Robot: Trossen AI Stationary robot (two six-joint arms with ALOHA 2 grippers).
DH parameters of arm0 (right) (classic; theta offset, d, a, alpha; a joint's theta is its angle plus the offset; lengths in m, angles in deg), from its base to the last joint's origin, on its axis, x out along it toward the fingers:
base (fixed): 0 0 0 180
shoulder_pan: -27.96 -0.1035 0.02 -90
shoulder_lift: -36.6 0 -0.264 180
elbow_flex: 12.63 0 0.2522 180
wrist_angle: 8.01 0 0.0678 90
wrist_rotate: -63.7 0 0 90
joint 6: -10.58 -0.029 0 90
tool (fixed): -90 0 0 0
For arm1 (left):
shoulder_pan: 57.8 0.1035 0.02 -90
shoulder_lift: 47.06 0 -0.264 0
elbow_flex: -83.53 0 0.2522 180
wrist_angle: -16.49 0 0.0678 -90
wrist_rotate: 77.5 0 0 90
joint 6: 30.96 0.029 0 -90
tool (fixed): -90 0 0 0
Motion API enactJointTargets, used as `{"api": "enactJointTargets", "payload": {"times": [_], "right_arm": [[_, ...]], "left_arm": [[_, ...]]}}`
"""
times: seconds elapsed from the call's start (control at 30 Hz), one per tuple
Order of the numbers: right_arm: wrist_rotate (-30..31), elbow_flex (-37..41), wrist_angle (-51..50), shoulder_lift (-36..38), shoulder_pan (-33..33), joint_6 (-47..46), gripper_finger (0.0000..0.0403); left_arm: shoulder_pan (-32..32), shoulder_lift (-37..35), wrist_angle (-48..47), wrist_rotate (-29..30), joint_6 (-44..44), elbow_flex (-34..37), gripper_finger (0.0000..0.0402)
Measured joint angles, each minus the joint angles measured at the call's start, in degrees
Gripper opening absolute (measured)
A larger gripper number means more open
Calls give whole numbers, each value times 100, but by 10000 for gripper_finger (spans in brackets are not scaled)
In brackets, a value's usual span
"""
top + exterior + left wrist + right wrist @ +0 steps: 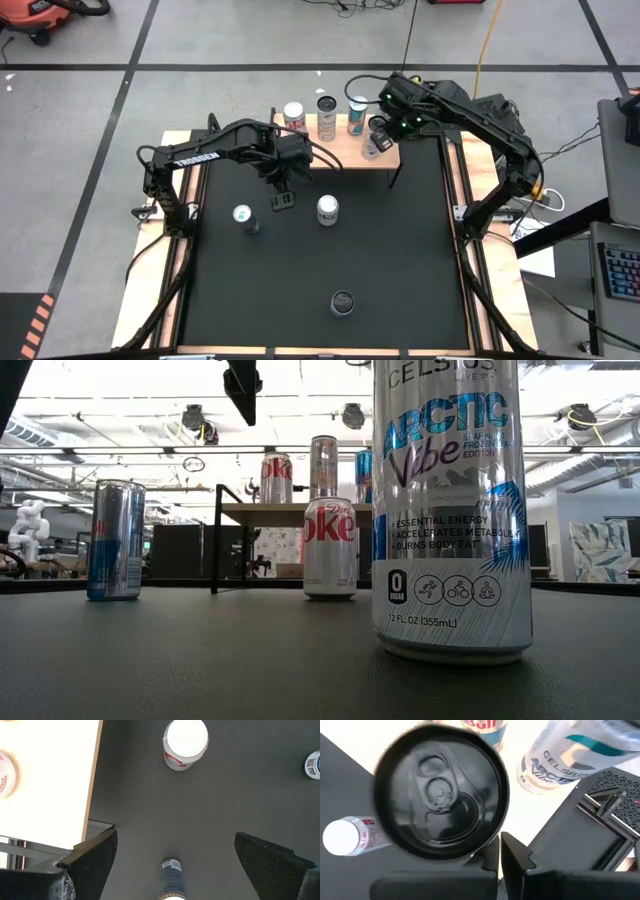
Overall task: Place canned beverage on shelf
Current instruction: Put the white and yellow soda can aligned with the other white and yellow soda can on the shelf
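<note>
Left gripper (283,202) hangs with jaws wide apart above the black mat, between a slim blue-silver can (244,218) and a white Diet Coke can (327,210), ready to pick. The light wooden shelf (340,152) holds four cans. Right gripper (378,138), shut and empty, hovers by a dark-topped can (440,792) at the shelf's end. Nearest the low camera stands a white Celsius "Arctic Vibe" can (450,510), probably the dark-lidded one.

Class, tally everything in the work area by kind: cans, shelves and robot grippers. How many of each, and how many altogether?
cans: 7
shelf: 1
Grippers, the left gripper and the right gripper: 2
Total: 10
</note>
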Motion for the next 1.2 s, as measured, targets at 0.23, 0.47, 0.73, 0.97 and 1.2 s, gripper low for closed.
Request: {"api": "enactJointTargets", "payload": {"times": [0.23, 0.47, 0.73, 0.97, 1.2], "right_arm": [[20, 0, 75, -340, 0, 129, 0], [355, 0, 57, -252, 0, 147, 0], [614, 0, 480, -197, 0, 104, 0], [608, 0, 719, -213, 13, 138, 0], [291, 0, 1124, -213, 0, 143, 0]], "left_arm": [[-1, 0, 0, 0, 0, 0, 398], [0, 0, 0, 0, 1, 0, 398], [0, 0, 0, 0, 2, 0, 398], [0, 0, 0, 0, 2, 0, 398], [0, 0, 0, 0, 2, 0, 398]]}}
